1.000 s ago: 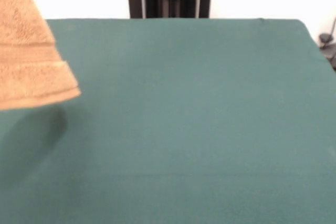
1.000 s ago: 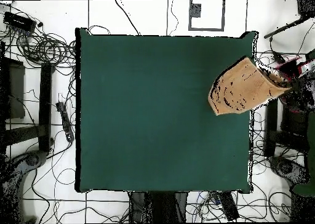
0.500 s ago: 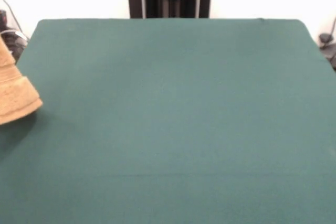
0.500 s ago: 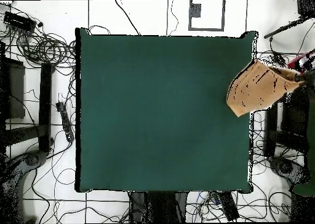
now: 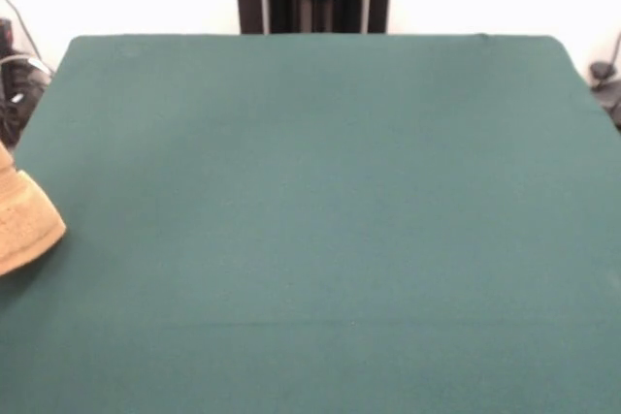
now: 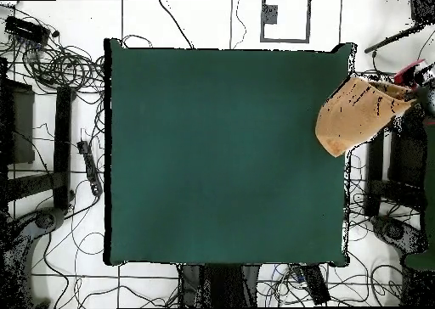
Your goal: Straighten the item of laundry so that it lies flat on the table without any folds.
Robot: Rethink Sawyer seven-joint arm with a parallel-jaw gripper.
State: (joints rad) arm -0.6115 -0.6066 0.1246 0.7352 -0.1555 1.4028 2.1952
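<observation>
Facing the table (image 5: 320, 220), I see only a towel (image 5: 24, 225) corner at its left edge. From overhead, the towel (image 6: 361, 115) hangs across the table's (image 6: 221, 153) right edge (cables beyond); my claw's grip I cannot tell.

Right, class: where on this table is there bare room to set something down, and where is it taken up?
Nearly all the green table is bare, edge to edge. Only one side edge is taken: the orange towel hangs over it there, at the front view's left edge.

text: none legible | labels: none | numbers: none
</observation>
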